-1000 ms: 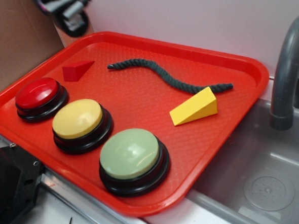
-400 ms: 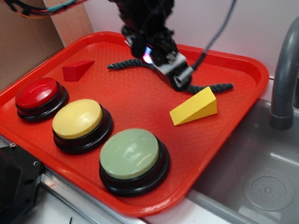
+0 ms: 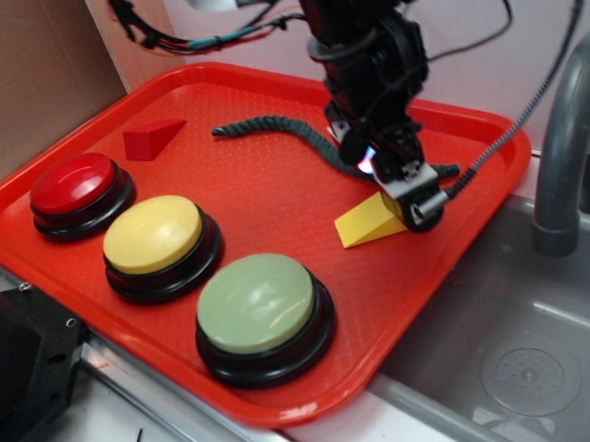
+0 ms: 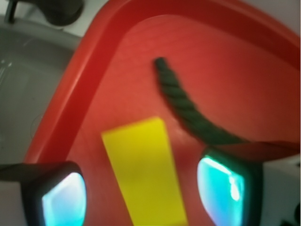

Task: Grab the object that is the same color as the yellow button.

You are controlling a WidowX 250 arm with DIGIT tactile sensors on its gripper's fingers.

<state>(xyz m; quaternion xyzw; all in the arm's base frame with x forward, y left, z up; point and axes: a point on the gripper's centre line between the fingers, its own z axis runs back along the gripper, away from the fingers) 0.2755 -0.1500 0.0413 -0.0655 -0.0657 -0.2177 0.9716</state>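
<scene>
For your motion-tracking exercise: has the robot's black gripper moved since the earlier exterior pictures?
Yes. The gripper has moved right and down along the dark green rope, now over the yellow wedge block.

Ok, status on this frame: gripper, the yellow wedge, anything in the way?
Gripper open, fingers straddling the yellow wedge, not yet closed. Wedge flat on the red tray. Dark green rope close beside the right finger, not between the fingers.
</scene>
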